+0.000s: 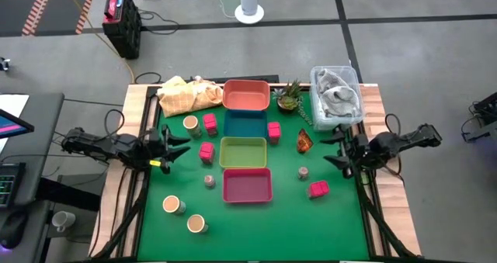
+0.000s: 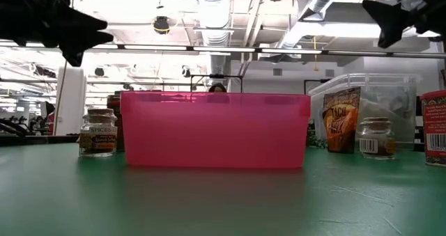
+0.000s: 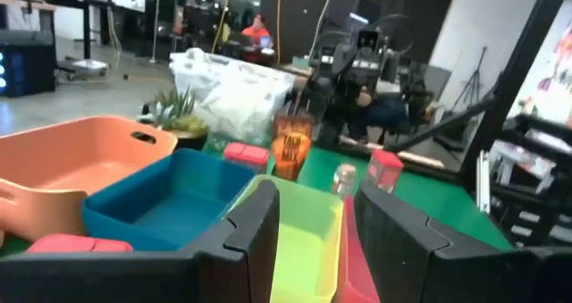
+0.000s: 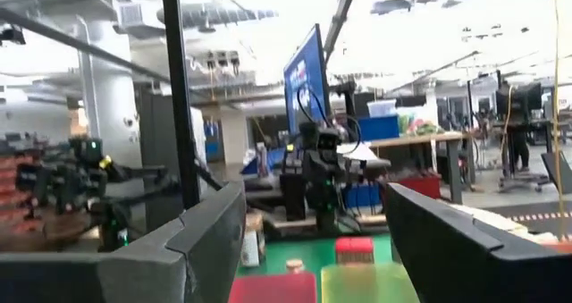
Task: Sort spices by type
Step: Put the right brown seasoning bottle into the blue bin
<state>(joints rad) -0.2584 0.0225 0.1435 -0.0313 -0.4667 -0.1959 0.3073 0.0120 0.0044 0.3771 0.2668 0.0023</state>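
Nearest the table's front edge stand 2 tan-topped jars [image 1: 183, 215]. Beyond them run 4 trays [image 1: 247, 153] in a column — pink cubes [image 1: 206, 150], grey shakers [image 1: 210, 181] and an orange packet [image 1: 304, 142] scattered on both sides. Left gripper [image 1: 172, 145] hovers with fingers partly open, empty; right gripper [image 1: 335, 149] hovers with fingers apart, empty.

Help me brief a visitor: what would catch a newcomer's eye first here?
Four coloured trays run in a column down the middle of the green table, all empty. Pink-red cubes and tan-topped jars lie scattered either side, while the left gripper and right gripper hover at opposite edges.
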